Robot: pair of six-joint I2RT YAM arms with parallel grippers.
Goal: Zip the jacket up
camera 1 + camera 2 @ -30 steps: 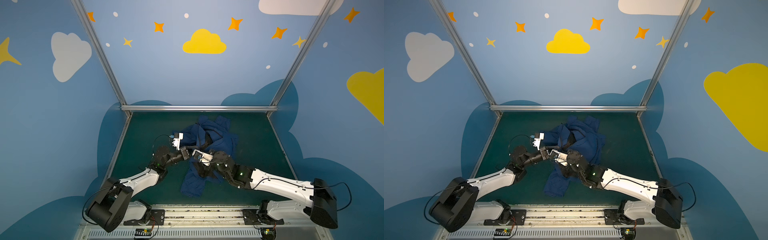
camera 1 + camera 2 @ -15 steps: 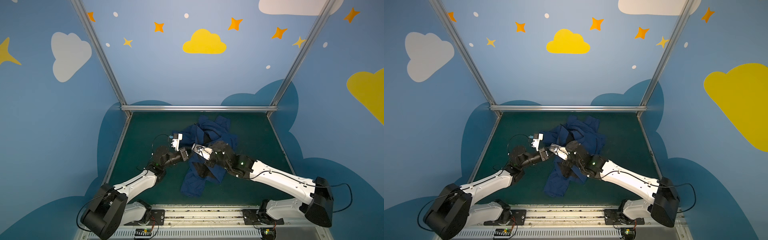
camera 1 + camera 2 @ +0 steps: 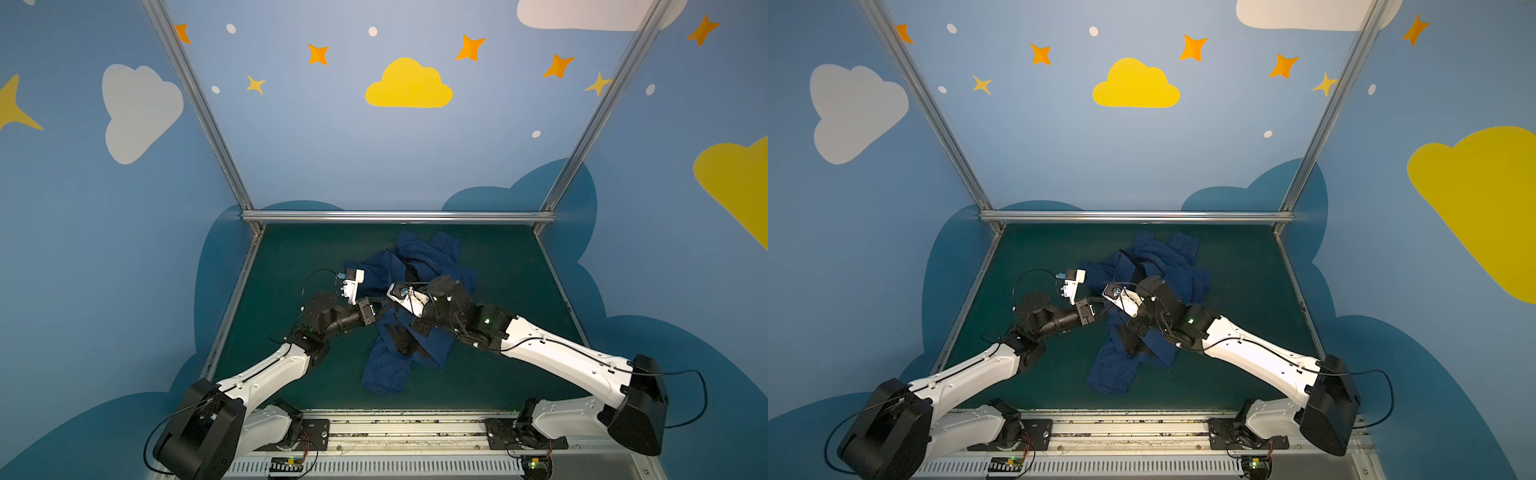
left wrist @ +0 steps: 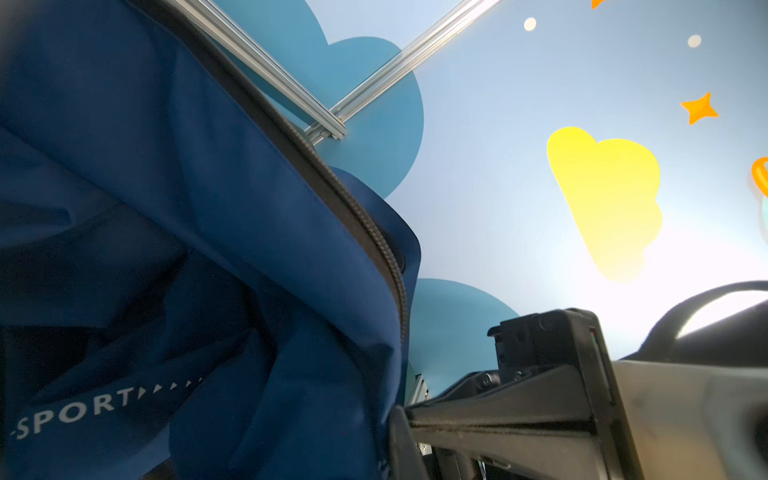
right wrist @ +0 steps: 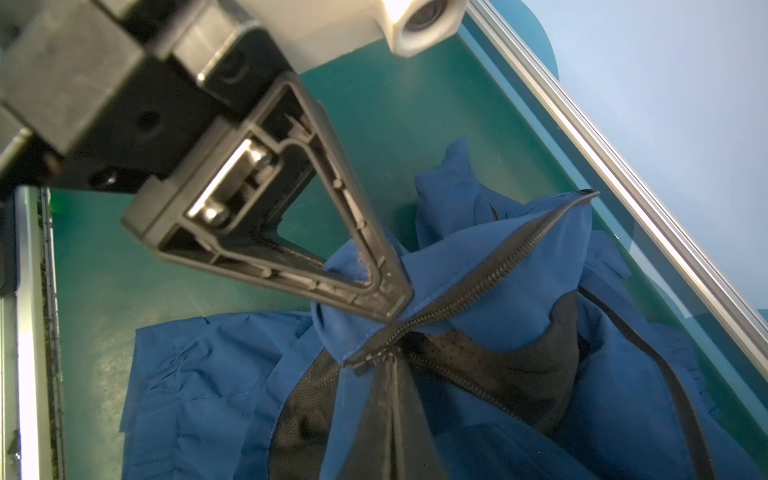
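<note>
Worktop (image 3: 291,249): green mat inside the blue booth; both arms reach in over it from the front rail.
Jacket (image 3: 428,259): navy, crumpled in a heap at the middle of the worktop. One sleeve trails toward the front rail, and an edge is lifted up between the two arms.
Right arm (image 3: 561,353): stretched low and long from its base toward the centre, with the wrist bent over the heap.
Left arm (image 3: 270,370): white link slanting up from its base, elbow raised, forearm pointing across at the jacket.
Right end effector (image 5: 390,374): fingers pressed together, pinching the jacket at the bottom end of the zipper.
Left end effector (image 5: 390,299): fingers lying close together, tips in the navy cloth just beside the zipper; it looks like a pinch on the jacket.
Lining (image 5: 478,365): black mesh showing where the front gapes open.
Zipper (image 5: 498,270): dark teeth running away from both end effectors, not joined.
Lettering (image 4: 70,415): white "SPORT" hanging close to the left wrist camera.
Change from a moment ago: the right wrist has moved farther from the front rail and the arm is straighter. The left shoulder housing sits lower, its wrist hardly moved. The trailing sleeve lies where it did.
</note>
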